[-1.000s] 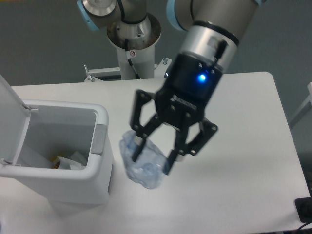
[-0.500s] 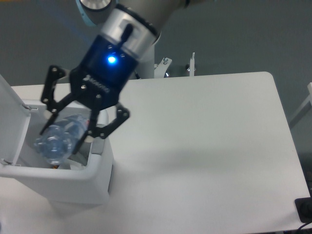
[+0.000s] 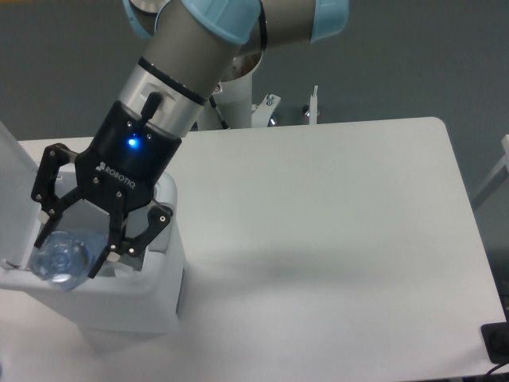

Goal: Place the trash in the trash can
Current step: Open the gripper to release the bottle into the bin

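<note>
White table [image 3: 334,239], rounded corners, takes up most of the view. Dark grey wall [image 3: 413,56] behind the table's far edge. Small metal bracket [image 3: 314,103] upright just past the table's far edge, near its middle; a second metal fitting [image 3: 268,103] just left of it, details too small to tell. Dark object [image 3: 497,342] cut off by the frame at the table's near right corner. Pale strip [image 3: 503,159] at the frame edge beyond the table's right side, unclear what it is.

Your arm reaches down toward 7 o'clock, its gripper [image 3: 70,256] tilted that way with jaws opening around the bottle [image 3: 65,258].
</note>
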Controlling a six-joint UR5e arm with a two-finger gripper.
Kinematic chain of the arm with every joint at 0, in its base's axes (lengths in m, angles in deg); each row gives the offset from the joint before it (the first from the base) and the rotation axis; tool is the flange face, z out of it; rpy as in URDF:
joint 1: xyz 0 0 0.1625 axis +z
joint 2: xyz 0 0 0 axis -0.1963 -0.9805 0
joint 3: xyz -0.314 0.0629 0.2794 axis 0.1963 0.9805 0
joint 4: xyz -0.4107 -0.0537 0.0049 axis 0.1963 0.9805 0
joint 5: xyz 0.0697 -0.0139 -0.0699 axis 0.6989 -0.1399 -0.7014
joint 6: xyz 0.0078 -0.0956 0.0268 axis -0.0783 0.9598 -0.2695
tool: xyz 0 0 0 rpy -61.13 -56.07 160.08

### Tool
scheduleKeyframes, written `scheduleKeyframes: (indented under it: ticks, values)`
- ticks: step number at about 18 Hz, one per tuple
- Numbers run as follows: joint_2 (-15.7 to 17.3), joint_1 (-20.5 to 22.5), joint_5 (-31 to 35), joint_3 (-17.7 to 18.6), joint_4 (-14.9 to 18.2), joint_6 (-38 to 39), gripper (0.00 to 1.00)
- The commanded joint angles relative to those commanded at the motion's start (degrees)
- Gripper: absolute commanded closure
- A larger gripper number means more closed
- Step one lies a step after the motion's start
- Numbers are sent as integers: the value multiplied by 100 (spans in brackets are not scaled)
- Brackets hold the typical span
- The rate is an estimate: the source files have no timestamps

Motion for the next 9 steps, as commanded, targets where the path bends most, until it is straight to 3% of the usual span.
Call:
scheduleKeyframes:
  ticks: [5, 9]
  values:
    - [-61, 0, 9, 53, 0, 0, 6]
    - [-97, 465, 105, 176, 9, -9, 0]
